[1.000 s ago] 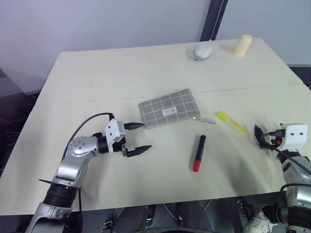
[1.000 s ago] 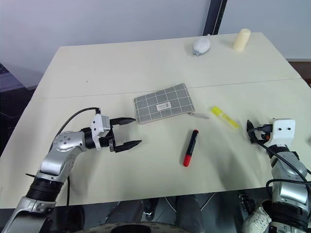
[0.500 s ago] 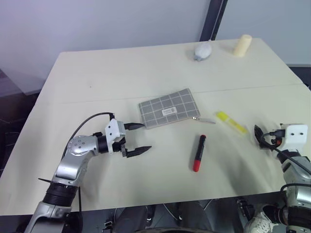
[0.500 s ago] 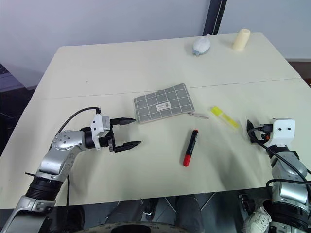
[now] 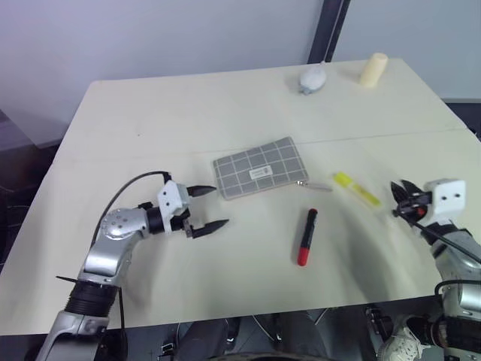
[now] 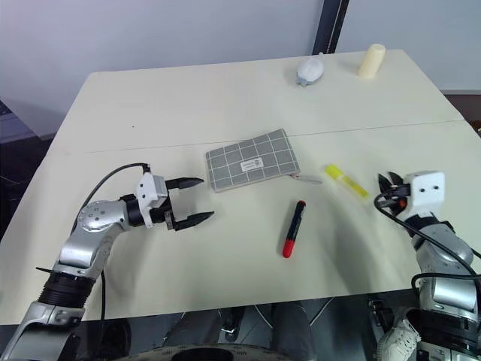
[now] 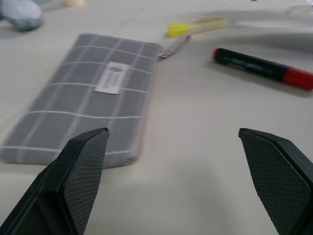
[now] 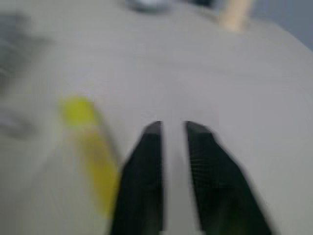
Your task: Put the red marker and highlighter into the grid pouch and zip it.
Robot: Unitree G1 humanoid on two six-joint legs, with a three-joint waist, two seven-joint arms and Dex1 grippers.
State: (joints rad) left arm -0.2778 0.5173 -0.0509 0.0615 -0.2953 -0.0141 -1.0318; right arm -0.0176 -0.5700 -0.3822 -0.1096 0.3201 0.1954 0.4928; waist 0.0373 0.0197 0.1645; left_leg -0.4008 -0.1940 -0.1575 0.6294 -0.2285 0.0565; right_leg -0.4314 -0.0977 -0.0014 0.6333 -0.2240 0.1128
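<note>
the left claw (image 5: 207, 207) stands wide just beside the grid pouch (image 5: 261, 167). the right claw (image 5: 400, 199), fingers nearly together and empty, hovers near the highlighter (image 5: 356, 189); the red marker (image 5: 307, 237) lies between the claws on the table (image 5: 188, 105).

Bare surface (image 5: 248, 289) lies ahead of the left claw (image 5: 207, 207), whose fingers stand wide; the grid pouch (image 5: 261, 168) sits just beyond its far finger. Just beside the right claw (image 5: 400, 200), fingers nearly together, lies the highlighter (image 5: 356, 189), with the red marker (image 5: 307, 237) farther inward.
</note>
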